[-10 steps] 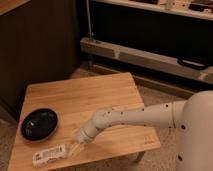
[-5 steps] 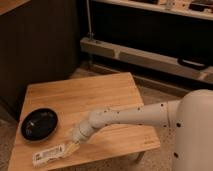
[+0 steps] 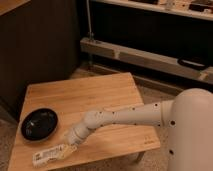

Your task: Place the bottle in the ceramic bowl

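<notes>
The white bottle (image 3: 50, 155) with a dark label lies on its side near the front left edge of the wooden table (image 3: 105, 97). The glossy black ceramic bowl (image 3: 39, 124) sits on the table just behind and left of it, with nothing in it. My gripper (image 3: 68, 145) is low over the table at the bottle's right end, at the tip of my white arm (image 3: 135, 116), which reaches in from the right. The gripper's tip overlaps the bottle's end, and whether it holds the bottle does not show.
The table's front edge (image 3: 100, 159) runs right beside the bottle. Dark cabinets stand behind the table on the left, and a metal shelf rail (image 3: 145, 57) runs across the back. My white body (image 3: 192, 135) fills the lower right.
My gripper has moved slightly left toward the bottle's right end. The bottle and the bowl have not moved.
</notes>
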{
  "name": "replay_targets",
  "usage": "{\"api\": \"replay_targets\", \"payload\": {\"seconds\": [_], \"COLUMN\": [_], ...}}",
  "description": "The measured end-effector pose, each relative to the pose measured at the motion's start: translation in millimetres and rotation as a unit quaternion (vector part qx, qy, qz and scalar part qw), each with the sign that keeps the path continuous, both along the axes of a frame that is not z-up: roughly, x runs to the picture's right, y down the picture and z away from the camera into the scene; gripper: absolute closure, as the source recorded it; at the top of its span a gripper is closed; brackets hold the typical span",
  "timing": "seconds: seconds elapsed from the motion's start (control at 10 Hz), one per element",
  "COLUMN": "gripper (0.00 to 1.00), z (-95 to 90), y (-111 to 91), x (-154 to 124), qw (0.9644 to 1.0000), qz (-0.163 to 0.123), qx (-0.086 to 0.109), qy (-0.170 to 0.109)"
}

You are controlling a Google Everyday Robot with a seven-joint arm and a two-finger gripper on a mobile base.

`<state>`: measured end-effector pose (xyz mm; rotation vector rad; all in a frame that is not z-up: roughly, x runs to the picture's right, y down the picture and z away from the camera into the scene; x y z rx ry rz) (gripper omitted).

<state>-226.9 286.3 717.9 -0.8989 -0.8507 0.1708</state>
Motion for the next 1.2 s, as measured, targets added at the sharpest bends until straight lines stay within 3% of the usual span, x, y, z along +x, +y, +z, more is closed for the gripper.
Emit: {"api": "replay_targets", "payload": {"seconds": [0.9,1.2], "gripper": [0.35,0.57], "z": [-2.1,2.4], "y": [22,28], "x": [-7,-12], "qw": [0.9996,0.9991], "qz": [-0.025,-0.032], "qx": [-0.013,-0.025], "qy": [-0.011,-0.009]}}
